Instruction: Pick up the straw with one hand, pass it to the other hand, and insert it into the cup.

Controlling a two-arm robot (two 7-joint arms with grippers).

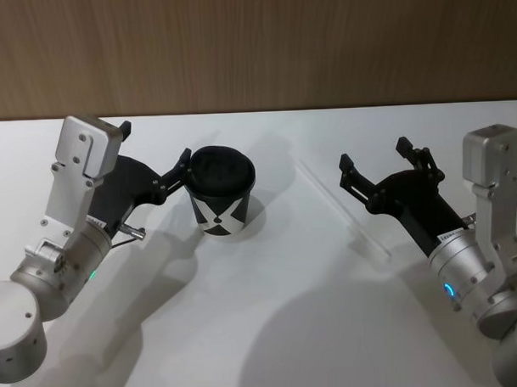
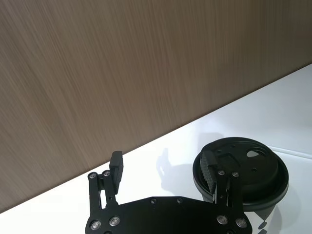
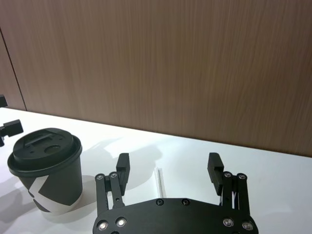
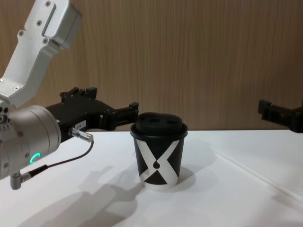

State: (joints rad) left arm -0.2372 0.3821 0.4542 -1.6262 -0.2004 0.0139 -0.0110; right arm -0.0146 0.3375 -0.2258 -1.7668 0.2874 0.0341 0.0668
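The right gripper (image 1: 373, 153) hangs wide open and empty above the table (image 1: 271, 320), on the right. Just left of it the straw (image 1: 344, 209) lies flat, running from far left to near right. Farther left stands the cup (image 1: 223, 195), lid on, between the straw and the left gripper (image 1: 155, 140). That gripper is also open and empty, with one finger just beside the lid's rim. A cable (image 1: 132, 234) hangs under its wrist, and a wooden wall (image 1: 253, 49) runs behind.

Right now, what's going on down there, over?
Left tool open beside the cup. Right tool open above the straw. Straw flat on table, not yet picked up. Nothing between straw and cup.
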